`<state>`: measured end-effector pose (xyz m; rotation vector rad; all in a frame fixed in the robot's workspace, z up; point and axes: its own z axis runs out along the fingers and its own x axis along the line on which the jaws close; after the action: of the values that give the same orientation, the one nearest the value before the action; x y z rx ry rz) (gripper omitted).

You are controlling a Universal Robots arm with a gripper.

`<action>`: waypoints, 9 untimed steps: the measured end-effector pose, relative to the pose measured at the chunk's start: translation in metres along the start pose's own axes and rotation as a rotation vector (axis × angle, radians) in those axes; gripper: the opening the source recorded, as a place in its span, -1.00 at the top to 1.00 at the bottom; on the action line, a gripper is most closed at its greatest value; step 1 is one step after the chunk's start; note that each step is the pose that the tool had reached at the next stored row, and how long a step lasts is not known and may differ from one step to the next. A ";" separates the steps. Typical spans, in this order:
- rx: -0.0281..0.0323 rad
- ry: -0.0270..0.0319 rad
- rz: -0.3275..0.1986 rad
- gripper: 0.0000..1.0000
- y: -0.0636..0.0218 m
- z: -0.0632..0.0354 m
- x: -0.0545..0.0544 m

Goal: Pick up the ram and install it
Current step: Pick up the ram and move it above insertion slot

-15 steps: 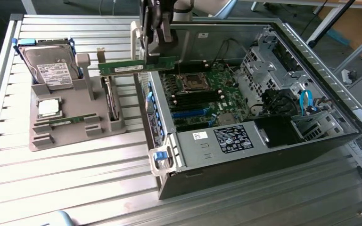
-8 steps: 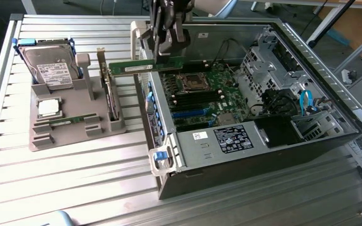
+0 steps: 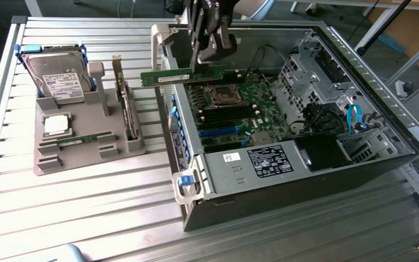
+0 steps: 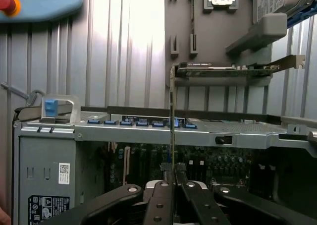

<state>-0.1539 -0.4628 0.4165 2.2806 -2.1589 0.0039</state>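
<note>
The ram (image 3: 180, 77), a long thin green stick with a white label, hangs level above the open computer case (image 3: 268, 180), over the case's wall on the exterior view's left and the motherboard (image 3: 233, 109). My gripper (image 3: 215, 59) is shut on the stick between its two ends. In the wrist view the ram (image 4: 172, 116) shows edge-on as a thin upright line rising from between my gripper's (image 4: 173, 178) black fingers, with the case wall (image 4: 148, 132) and the board's slots behind it.
A grey holder (image 3: 85, 150) on the exterior view's left carries a hard drive (image 3: 60, 76), a silver processor (image 3: 57, 124), an upright expansion card (image 3: 127, 103) and a small green stick (image 3: 73, 141). A teach pendant (image 4: 39, 2) lies on the slatted metal table (image 3: 85, 207).
</note>
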 end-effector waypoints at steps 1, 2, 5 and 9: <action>0.0000 0.0001 0.000 0.76 -0.0023 0.0000 0.000; 0.0000 0.0001 0.000 0.76 -0.0047 0.0000 0.000; -0.0001 0.0001 0.000 0.76 -0.0121 0.0000 0.001; 0.0000 0.0001 0.000 0.76 -0.0235 0.0000 0.002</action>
<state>-0.1304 -0.4632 0.4166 2.2806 -2.1587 0.0040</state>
